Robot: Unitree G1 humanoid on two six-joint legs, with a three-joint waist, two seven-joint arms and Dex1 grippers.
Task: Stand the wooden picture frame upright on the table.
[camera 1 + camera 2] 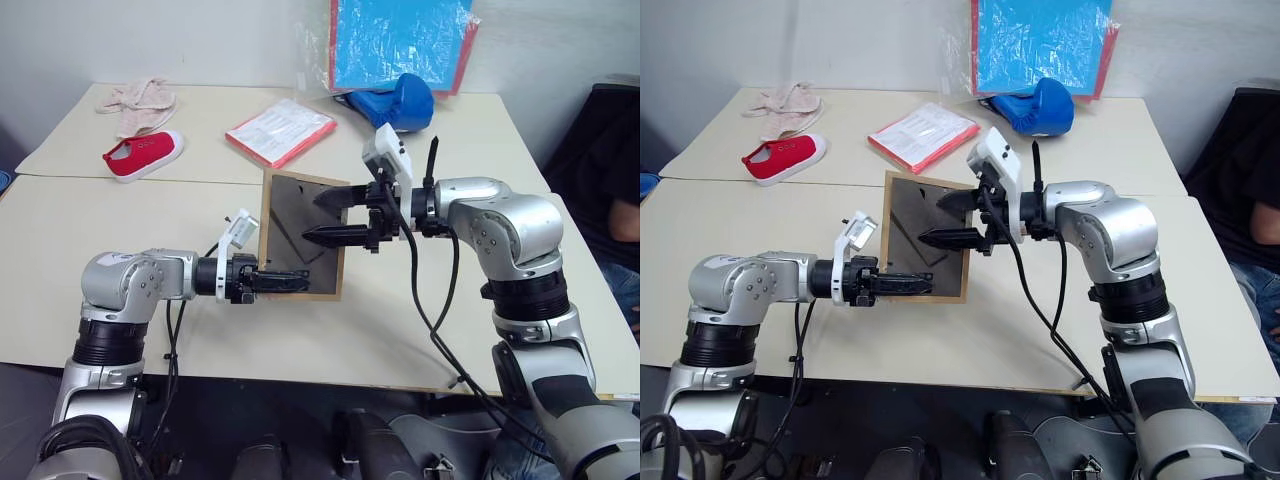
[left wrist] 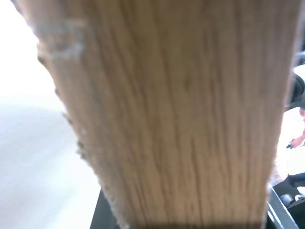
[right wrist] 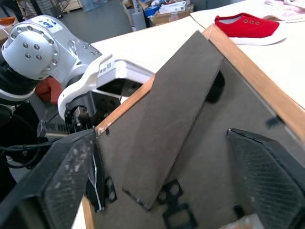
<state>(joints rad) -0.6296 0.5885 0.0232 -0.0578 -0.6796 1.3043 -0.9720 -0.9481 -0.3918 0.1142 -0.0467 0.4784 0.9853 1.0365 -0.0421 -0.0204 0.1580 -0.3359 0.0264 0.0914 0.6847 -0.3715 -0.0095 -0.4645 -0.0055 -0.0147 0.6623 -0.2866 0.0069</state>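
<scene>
1. Already lifted: wooden picture frame [image 1: 300, 235] raised on edge over the table [image 1: 78, 259], dark back panel facing the robot, easel stand [image 3: 167, 129] swung out from the back.
2. Pinched at the lower left edge by the left gripper [image 1: 285, 281], jaws narrow and clamped on the frame's wooden rim.
3. Spread wide just in front of the back panel: right gripper [image 1: 335, 216], jaws apart, gripping nothing, one finger [image 3: 64, 183] either side of the stand.
4. Left to do, by judgement: set the bottom edge down on the table, let go without toppling it.
5. Well behind, unrelated: red shoe [image 1: 143, 154], red-edged booklet [image 1: 280, 131], blue cap [image 1: 400, 102].
</scene>
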